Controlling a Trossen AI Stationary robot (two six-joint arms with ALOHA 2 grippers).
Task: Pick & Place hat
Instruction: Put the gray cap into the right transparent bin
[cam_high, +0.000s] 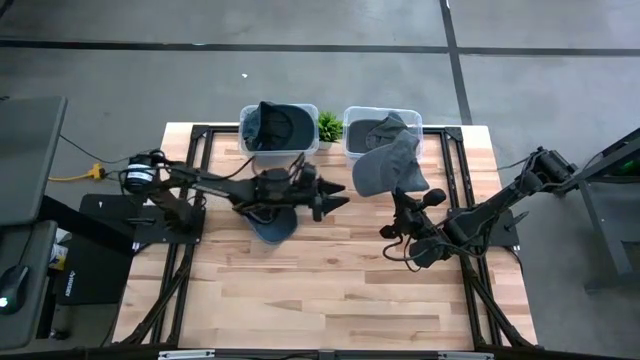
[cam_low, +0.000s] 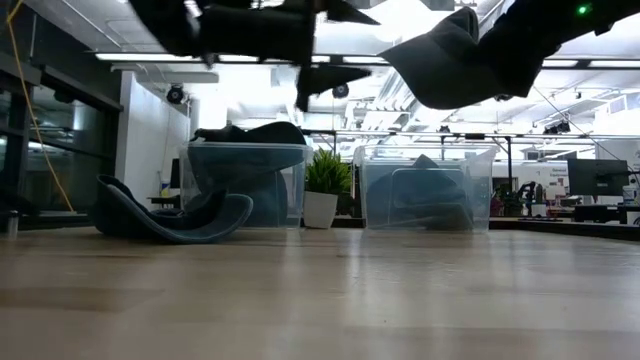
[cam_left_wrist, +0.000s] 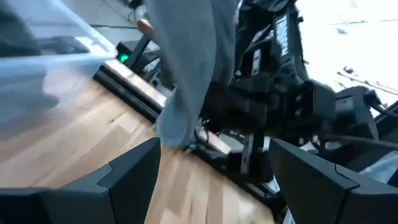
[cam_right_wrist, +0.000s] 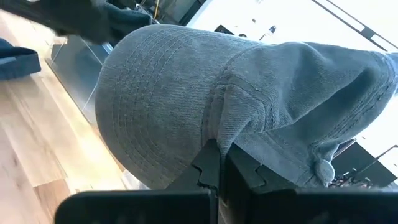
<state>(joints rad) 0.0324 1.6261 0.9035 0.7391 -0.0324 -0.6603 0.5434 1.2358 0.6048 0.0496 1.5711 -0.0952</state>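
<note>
A grey cap (cam_high: 388, 165) hangs in the air at the near wall of the right clear bin (cam_high: 350, 150), held by my right gripper (cam_right_wrist: 214, 155), which is shut on it. In the low view the cap (cam_low: 450, 60) is high above the table. A dark blue hat (cam_high: 270, 228) lies on the table in front of the left clear bin (cam_high: 245, 140), resting on its brim and crown (cam_low: 170, 218). My left gripper (cam_high: 335, 197) hovers open to the right of that hat, its fingers pointing toward the table's right, and touches nothing. Each bin holds another hat. My right gripper pinches the grey cap between its two fingers where the stitched brim meets the crown (cam_right_wrist: 217, 134), at a fold of the cloth. The fingers come up at it from the near side. The cap is lifted clear of the table, with its brim (cam_right_wrist: 155, 93) to one side and its top button (cam_right_wrist: 320, 168) to the other.
A small potted plant (cam_high: 328, 125) stands between the two bins at the table's far edge. Black frame rails (cam_high: 200, 150) run along the table's left and right sides. The wooden near half of the table (cam_high: 330, 290) has free room.
</note>
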